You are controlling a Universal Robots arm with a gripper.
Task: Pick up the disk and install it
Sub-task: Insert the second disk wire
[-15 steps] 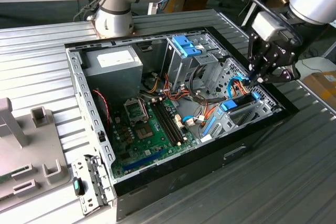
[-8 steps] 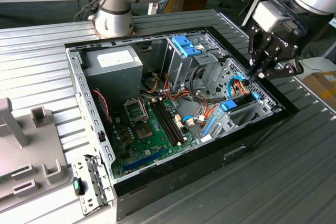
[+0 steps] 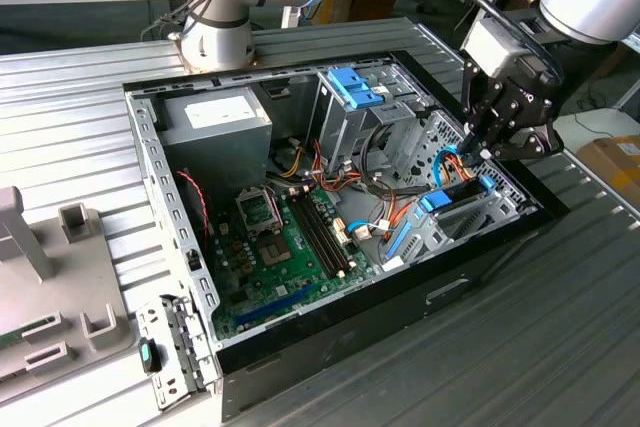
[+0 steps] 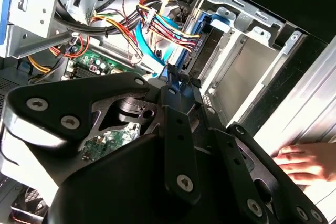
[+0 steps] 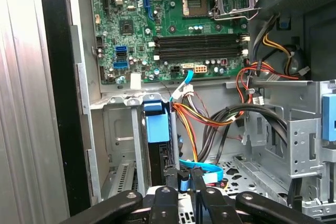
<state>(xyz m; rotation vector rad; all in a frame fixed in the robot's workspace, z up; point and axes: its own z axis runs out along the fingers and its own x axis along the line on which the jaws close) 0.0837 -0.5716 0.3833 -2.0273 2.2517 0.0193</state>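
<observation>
Fingertips of the claw (image 3: 487, 150) sit close together down at the drive bay, and in the first wrist view they pinch in just beside the disk (image 5: 157, 129), which stands on edge in its blue carrier inside the bay. Whether they touch the disk at all, I cannot tell; the gap between them looks very narrow.

Trouble is close by. Orange and red wires (image 5: 197, 119) and a flat blue cable (image 5: 202, 166) run right beside the disk, and the cable passes just under the fingertips. A sideways drift could snag a loop and tug a plug loose. A tilted push could jam the carrier against the bay's metal wall (image 5: 118, 145) instead of letting it slide home.

Room is tight. The bay hugs the disk on both flanks, and the case's black rim (image 3: 520, 222) lies just outside it. The green board (image 3: 290, 247) lies well apart, toward the exterior view's left. Straight up looks like the only free way out.

A person's hand (image 4: 307, 161) rests on the ribbed table beside the case, near the arm's swing, and that is worth watching.
</observation>
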